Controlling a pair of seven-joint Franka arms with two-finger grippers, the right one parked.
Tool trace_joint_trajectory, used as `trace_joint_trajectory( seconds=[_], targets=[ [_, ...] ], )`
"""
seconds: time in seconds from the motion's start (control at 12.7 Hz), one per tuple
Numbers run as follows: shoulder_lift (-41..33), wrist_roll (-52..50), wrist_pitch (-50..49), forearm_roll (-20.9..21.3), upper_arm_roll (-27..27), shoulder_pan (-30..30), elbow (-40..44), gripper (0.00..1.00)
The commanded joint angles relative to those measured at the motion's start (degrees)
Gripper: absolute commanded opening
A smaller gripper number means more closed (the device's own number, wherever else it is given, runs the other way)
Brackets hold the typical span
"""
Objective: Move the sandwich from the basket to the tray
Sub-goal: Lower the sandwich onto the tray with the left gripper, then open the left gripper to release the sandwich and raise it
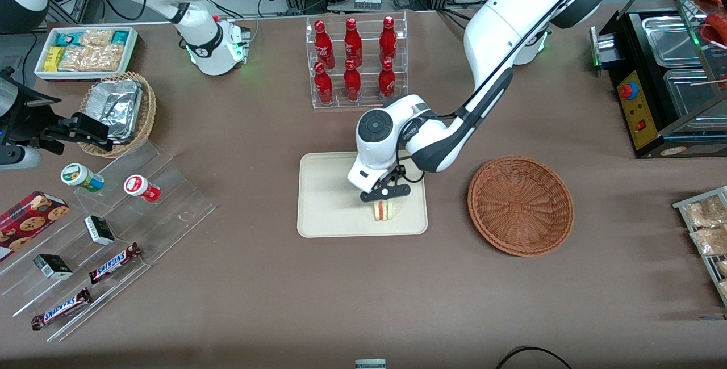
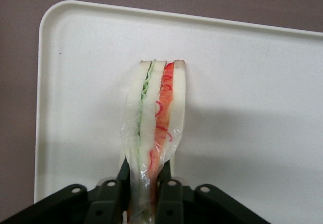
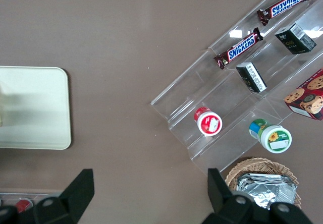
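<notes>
My gripper (image 1: 384,197) hangs over the tray (image 1: 324,198), pinching the sandwich (image 1: 384,210) by its narrow end. Beside the tray, toward my working end of the tabletop (image 1: 363,289), sits the basket (image 1: 520,205). The sandwich stands on edge on the tray.

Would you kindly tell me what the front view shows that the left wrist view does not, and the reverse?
Only the front view shows the empty basket beside the tray, nearer the working arm's end, and the red bottles in their rack. Only the left wrist view shows the sandwich's green and red filling layers up close, with the black fingers pressed on either side. Both show the end effector shut on the sandwich over the tray.
</notes>
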Motion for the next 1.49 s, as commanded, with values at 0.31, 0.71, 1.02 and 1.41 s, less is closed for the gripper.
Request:
trace_joint_trajectory(
  seconds=[0.31,0.71,1.02,1.41],
  targets=[
    [-4.1,-1.5,-5.0,0.7,0.4,-0.1,1.6,1.00],
    [-12.9,-0.5,-12.3,-3.6,0.3,3.6,1.5,1.00],
    [-20.2,3.4,-18.7,-8.2,0.1,9.0,1.4,1.00],
    [-30.9,17.3,-33.0,-15.7,0.1,18.4,1.1,1.00]
  ],
)
